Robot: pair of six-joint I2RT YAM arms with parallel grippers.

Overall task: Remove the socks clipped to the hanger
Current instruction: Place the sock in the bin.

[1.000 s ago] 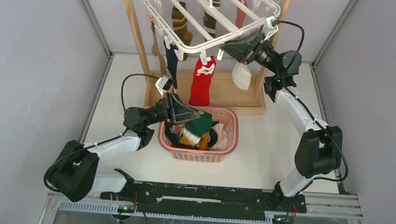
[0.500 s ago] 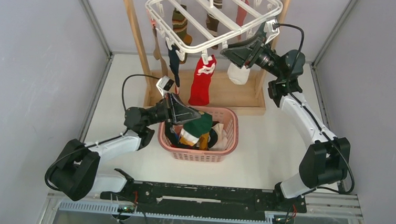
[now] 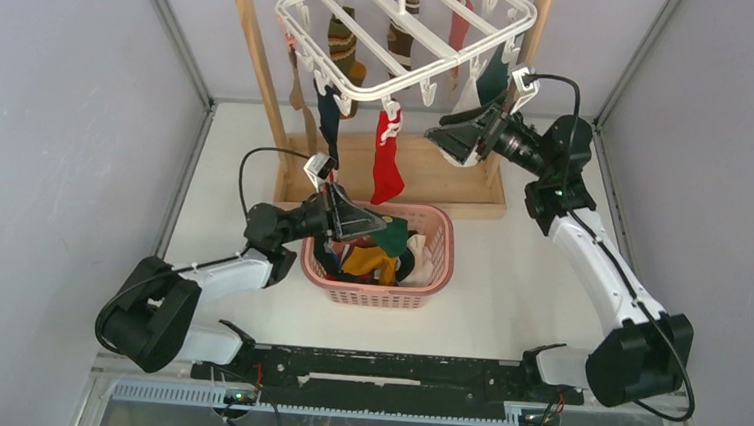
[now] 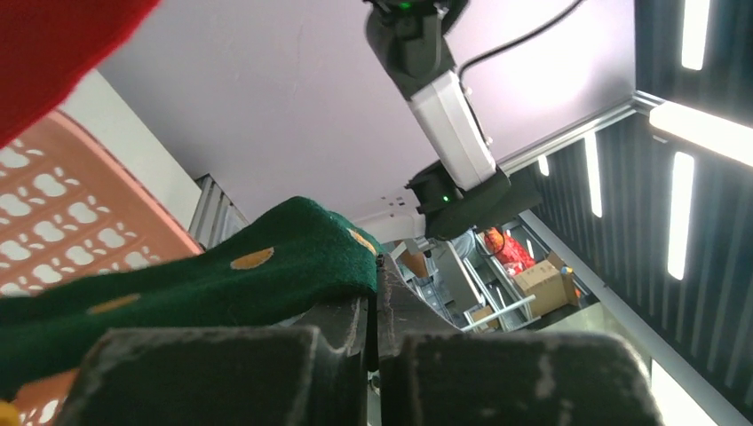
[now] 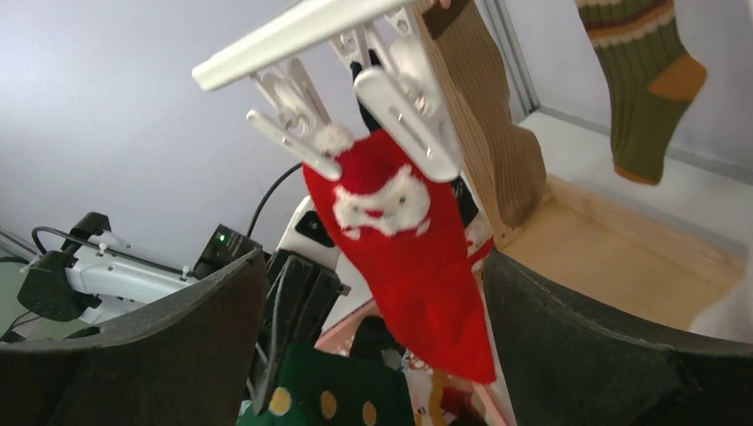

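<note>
Your left gripper (image 3: 370,223) hangs over the pink plastic basket (image 3: 377,295), whose walls are pierced in a lattice. Its rough dark fingers (image 4: 222,373) are pressed together, and the edge of a dark green sock (image 4: 222,280) is pinched in the seam between them. That sock is soft knit with small orange dots.

Your right gripper (image 3: 450,143) is up beside the near right edge of the hanger (image 3: 441,65), a white plastic rectangle with crossbars. Its wide matte fingers (image 5: 178,337) are spread far apart and touch no fabric.

Between those fingers, further off, the right wrist view shows a red sock (image 5: 400,257) with a fuzzy white Santa face. It hangs pinched in a white clip (image 5: 404,106) under the hanger bar. A tan ribbed sock (image 5: 488,133) hangs just behind it, and an olive striped sock (image 5: 644,89) with an orange heel hangs to the right. The hanger hangs on the light wooden rack (image 3: 258,64).
</note>
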